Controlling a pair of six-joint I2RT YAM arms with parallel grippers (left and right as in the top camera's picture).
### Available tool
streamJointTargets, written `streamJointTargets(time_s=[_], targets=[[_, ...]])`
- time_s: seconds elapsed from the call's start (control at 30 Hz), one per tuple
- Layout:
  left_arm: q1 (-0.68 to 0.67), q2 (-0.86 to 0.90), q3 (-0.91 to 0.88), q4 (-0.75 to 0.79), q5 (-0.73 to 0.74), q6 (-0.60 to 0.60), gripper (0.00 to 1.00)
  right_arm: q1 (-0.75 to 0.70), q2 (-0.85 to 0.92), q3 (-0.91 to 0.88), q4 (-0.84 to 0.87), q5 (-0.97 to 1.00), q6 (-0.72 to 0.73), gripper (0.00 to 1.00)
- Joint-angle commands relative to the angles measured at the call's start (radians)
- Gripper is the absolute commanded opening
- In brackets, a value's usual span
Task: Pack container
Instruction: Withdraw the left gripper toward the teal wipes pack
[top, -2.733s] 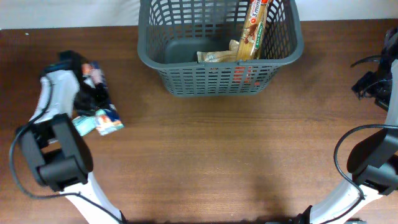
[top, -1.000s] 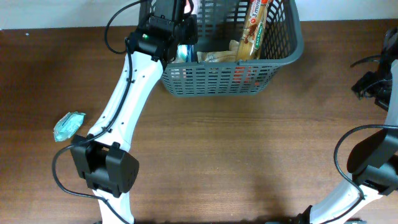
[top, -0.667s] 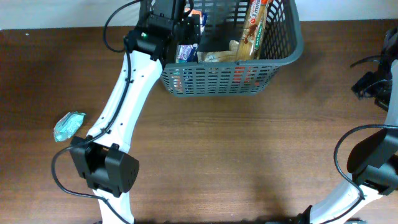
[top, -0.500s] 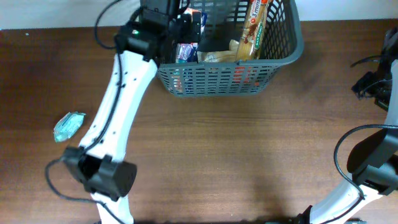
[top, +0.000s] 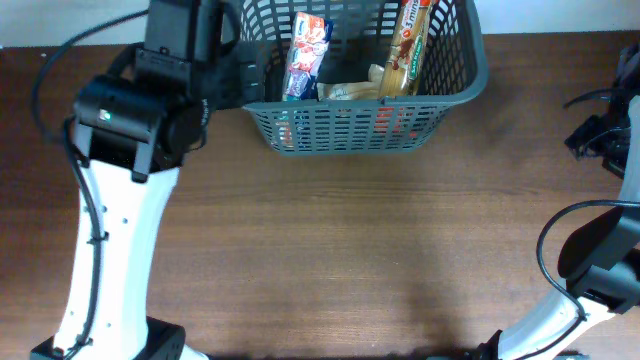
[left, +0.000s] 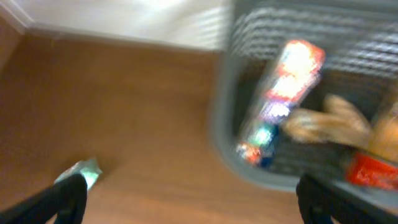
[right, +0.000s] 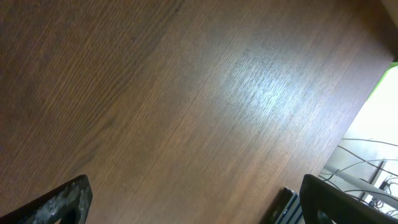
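The dark grey lattice container (top: 470, 75) stands at the table's back middle. Inside it a red, white and blue packet (top: 305, 42) leans upright at the left. A tall brown noodle packet (top: 408, 40) leans at the right, with a beige packet (top: 345, 92) low between them. My left gripper (top: 250, 82) hangs open just outside the container's left wall, holding nothing. The blurred left wrist view shows the container (left: 227, 146), that packet (left: 280, 99) and my empty left gripper (left: 193, 205). My right gripper (right: 199, 205) is open over bare wood.
A small teal packet (left: 87, 171) lies on the table left of the container, beside my left finger; the overhead view hides it behind the left arm. The right arm (top: 600, 135) sits at the table's far right edge. A dark striped object (right: 286, 205) lies near the right gripper.
My left gripper opened and let go of the red, white and blue packet inside the container, then drew back left over the rim. The right arm has not moved.
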Motion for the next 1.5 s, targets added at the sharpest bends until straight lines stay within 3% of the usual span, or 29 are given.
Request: streamJointTargets(time_s=[0.0,0.27,0.57,0.73,0.9,0.97,1.1,1.2,1.47], targets=[[0.086,0.001,0.0,-0.055,-0.099,-0.244,0.99,-0.005,-0.007,-0.005,0.0,-0.005,0.011,0.99],[0.349,0.003,-0.011,-0.153,-0.065,-0.401,0.99,-0.005,-0.007,-0.005,0.0,-0.005,0.011,0.99],[0.608,0.003,-0.186,-0.211,0.154,-0.788,0.99,-0.005,-0.007,-0.005,0.0,-0.005,0.011,0.99],[0.704,0.003,-0.394,-0.148,0.286,-0.985,0.99,-0.005,-0.007,-0.005,0.0,-0.005,0.011,0.99],[0.784,0.003,-0.642,0.065,0.444,-1.229,0.99,-0.005,-0.007,-0.005,0.0,-0.005,0.011,0.99],[0.799,0.003,-0.699,0.126,0.477,-1.249,0.99,-0.005,-0.007,-0.005,0.0,-0.005,0.011,0.99],[0.803,0.003,-0.775,0.169,0.463,-1.256,0.99,-0.005,-0.007,-0.005,0.0,-0.005,0.011,0.99],[0.803,0.005,-0.802,0.215,0.405,-1.442,0.99,-0.005,-0.007,-0.005,0.0,-0.005,0.011,0.99],[0.806,0.005,-0.802,0.315,0.194,-1.45,0.99,-0.005,-0.007,-0.005,0.0,-0.005,0.011,0.99]])
